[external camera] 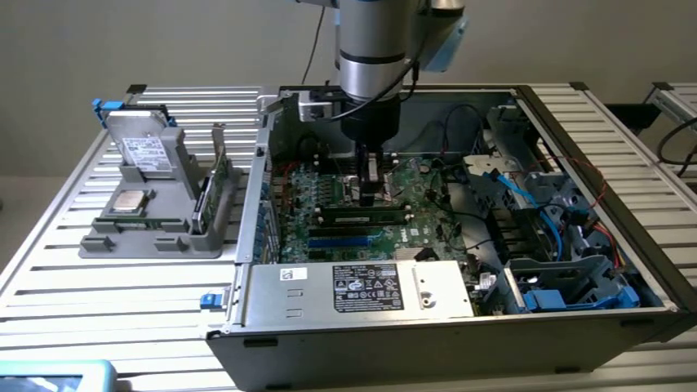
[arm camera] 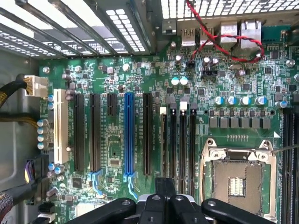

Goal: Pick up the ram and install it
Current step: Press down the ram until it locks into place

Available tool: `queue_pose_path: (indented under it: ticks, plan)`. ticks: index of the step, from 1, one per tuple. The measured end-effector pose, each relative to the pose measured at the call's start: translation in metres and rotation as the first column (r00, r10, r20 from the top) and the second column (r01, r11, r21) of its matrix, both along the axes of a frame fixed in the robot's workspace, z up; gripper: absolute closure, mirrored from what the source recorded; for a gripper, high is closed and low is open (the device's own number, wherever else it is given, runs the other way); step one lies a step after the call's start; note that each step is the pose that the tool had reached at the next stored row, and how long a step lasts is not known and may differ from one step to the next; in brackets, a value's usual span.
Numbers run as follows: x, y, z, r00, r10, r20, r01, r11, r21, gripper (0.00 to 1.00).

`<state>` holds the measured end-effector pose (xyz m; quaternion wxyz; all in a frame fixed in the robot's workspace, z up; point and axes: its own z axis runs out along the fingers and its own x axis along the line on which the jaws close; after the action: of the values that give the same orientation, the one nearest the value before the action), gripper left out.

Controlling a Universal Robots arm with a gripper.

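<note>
1. Silver slatted aluminium table (external camera: 130,286), ribbed with long parallel grooves, spanning the exterior view from left edge to right edge.
2. Resting on it at centre and right: large open grey metal computer case (external camera: 436,335), side panel off, green motherboard exposed inside.
3. Standing on it at left of frame, just beside the case: grey plastic parts holder (external camera: 163,233) with upright slots and a flat tray section.
4. Sitting at the lower left corner of the frame: light blue object (external camera: 55,377), cut off by the edge.
5. At the upper left of the parts holder: small blue bracket (external camera: 100,105).
</note>
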<state>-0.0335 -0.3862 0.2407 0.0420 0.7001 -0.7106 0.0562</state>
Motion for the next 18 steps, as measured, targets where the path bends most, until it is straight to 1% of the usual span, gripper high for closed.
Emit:
queue_pose_path:
  ticks: [2, 10, 14, 18]
  plan:
    - [0.0023, -0.0001, 0.0003, 1.0000, 0.000, -0.0002, 0.000, 1.0000, 0.0000, 0.89]
    - [0.0026, 0.0000, 0.0006, 1.0000, -0.004, -0.0007, 0.004, 1.0000, -0.0007, 0.89]
    - [0.0027, 0.0001, 0.0004, 0.9986, -0.054, -0.0005, 0.054, 0.9986, -0.0004, 0.89]
    - [0.0026, 0.0000, 0.0003, 0.9932, -0.116, -0.0006, 0.116, 0.9932, -0.0005, 0.89]
